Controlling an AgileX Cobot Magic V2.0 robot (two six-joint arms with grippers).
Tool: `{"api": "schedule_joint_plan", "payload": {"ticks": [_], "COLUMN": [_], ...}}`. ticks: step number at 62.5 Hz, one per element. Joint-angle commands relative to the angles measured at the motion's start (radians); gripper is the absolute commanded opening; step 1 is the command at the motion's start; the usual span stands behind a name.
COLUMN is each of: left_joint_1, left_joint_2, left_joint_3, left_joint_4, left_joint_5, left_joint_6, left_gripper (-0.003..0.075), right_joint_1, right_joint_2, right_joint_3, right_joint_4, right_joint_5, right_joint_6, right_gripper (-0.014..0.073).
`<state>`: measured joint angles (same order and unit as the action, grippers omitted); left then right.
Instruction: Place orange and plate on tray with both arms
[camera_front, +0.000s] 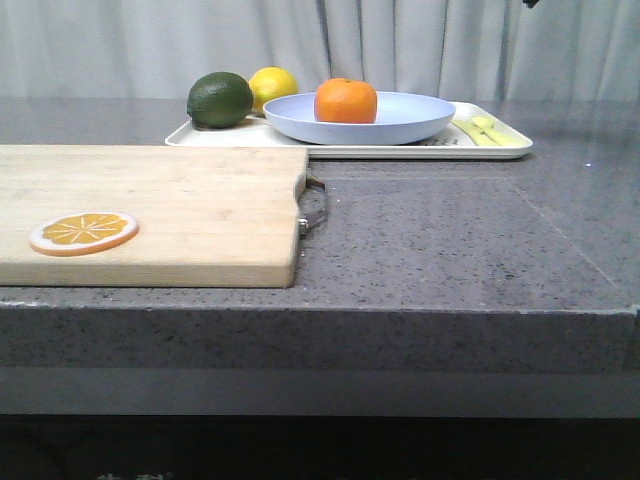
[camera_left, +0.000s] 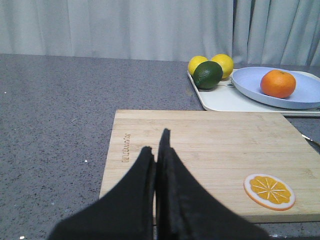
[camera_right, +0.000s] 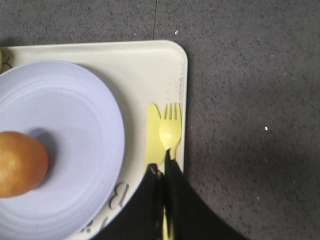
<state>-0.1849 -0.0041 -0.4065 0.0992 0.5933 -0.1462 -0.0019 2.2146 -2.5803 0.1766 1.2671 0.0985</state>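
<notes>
The orange (camera_front: 346, 101) (camera_left: 278, 83) (camera_right: 20, 165) rests in the pale lavender-blue plate (camera_front: 400, 125) (camera_left: 250, 82) (camera_right: 65, 110). The plate sits on the cream tray (camera_front: 500, 148) (camera_left: 220, 102) (camera_right: 150, 65) at the back of the table. My left gripper (camera_left: 155, 142) is shut and empty, hovering over the near part of the wooden cutting board (camera_left: 200, 135). Over the tray's rim beside the plate, my right gripper (camera_right: 161, 167) is shut above yellow cutlery. Only the tip of my right gripper shows in the front view.
A dark green fruit (camera_front: 220, 99) (camera_left: 208, 74) and a lemon (camera_front: 273, 85) (camera_left: 222, 64) sit on the tray's left end. A yellow fork (camera_right: 170, 127) and knife (camera_right: 154, 135) lie on its right end. An orange slice (camera_front: 84, 232) (camera_left: 269, 191) lies on the cutting board (camera_front: 150, 210).
</notes>
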Motion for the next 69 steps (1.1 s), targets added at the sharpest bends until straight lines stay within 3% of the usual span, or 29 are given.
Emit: {"api": "schedule_joint_plan", "payload": {"ticks": [1,13,28,45,69], "left_joint_1": [0.001,0.001,0.001,0.001,0.001], "left_joint_2": [0.020,0.020,0.020,0.020,0.020], "left_joint_3": [-0.025,-0.025,-0.025,-0.025,-0.025], "left_joint_4": [0.003,0.003,0.003,0.003,0.003], "left_joint_5": [-0.083,-0.083,-0.083,-0.083,-0.083], "left_joint_6": [-0.006,-0.006,-0.006,-0.006,-0.006], "left_gripper": [-0.0018,-0.0018,-0.0018,-0.0018,-0.0018], "right_joint_1": [0.004,0.059,0.131,0.145,0.145], "right_joint_2": [-0.165,-0.429,-0.687,-0.981,-1.487], "right_joint_3": [0.116,0.539,0.951,1.395,2.020], "right_joint_4": [-0.009,-0.100,-0.188,-0.189,-0.189], "right_joint_5": [0.073,0.069,0.047,-0.193,-0.737], "right_joint_6": [-0.034,-0.128,-0.133,-0.133,-0.133], "right_gripper": [-0.0060,-0.0060,-0.0060,-0.0060,-0.0060]}}
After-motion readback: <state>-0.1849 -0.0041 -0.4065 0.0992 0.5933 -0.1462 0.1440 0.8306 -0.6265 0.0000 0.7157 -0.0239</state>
